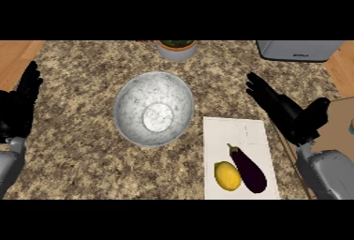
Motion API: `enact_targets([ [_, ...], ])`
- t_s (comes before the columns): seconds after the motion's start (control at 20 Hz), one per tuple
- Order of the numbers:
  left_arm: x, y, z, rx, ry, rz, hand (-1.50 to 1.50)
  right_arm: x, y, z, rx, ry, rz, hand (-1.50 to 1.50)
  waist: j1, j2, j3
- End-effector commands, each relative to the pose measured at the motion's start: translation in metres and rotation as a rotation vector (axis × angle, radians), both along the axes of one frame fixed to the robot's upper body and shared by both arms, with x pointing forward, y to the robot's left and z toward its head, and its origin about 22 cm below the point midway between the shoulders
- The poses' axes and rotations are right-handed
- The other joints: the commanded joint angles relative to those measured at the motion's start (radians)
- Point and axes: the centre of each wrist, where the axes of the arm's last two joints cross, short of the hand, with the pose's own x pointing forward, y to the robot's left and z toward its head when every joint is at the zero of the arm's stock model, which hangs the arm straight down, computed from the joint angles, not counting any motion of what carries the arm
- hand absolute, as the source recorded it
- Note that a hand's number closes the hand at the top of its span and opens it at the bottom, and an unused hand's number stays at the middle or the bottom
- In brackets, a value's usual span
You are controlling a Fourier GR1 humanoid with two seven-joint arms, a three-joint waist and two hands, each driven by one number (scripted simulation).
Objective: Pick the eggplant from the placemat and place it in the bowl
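From my remote station: the dark purple eggplant [248, 168] lies on the white placemat [239, 133] at the lower right of the speckled stone desk [76, 159], stem end pointing up the view, a yellow lemon [227, 176] just beside it on its left. The marbled grey bowl [131, 101] sits near the placemat's upper left corner, nothing in it. My right hand [294, 119] hovers above the placemat's right edge, fingers [262, 91] straight and close together, holding nothing. My left hand [19, 105] rests at the left edge, fingers up and open. A potted plant [177, 48] and a grey appliance [298, 49] stand along the far edge.
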Motion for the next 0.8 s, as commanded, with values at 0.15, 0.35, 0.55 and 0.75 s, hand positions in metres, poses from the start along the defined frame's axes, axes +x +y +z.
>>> enact_targets([
  [0.15,0.005,-0.02,0.018,-0.118,-0.169,-0.107,0.0,-0.04,0.108,0.003,0.19,-0.01,0.615,-1.5,0.018,0.027,0.026],
  [0.35,0.0,-0.017,0.01,-0.219,-0.173,-0.1,0.0,-0.049,0.1,0.044,-0.176,-0.412,0.613,-1.5,-0.043,0.0,0.023],
  [0.55,-0.008,-0.005,0.02,-0.239,-0.224,-0.113,0.0,-0.11,0.099,-0.004,-0.065,-0.51,0.592,-1.5,-0.051,0.019,0.028],
  [0.75,-0.013,-0.002,0.018,-0.223,-0.236,-0.123,0.0,-0.139,0.072,-0.001,-0.172,-0.575,0.623,-1.5,-0.048,0.028,0.027],
])
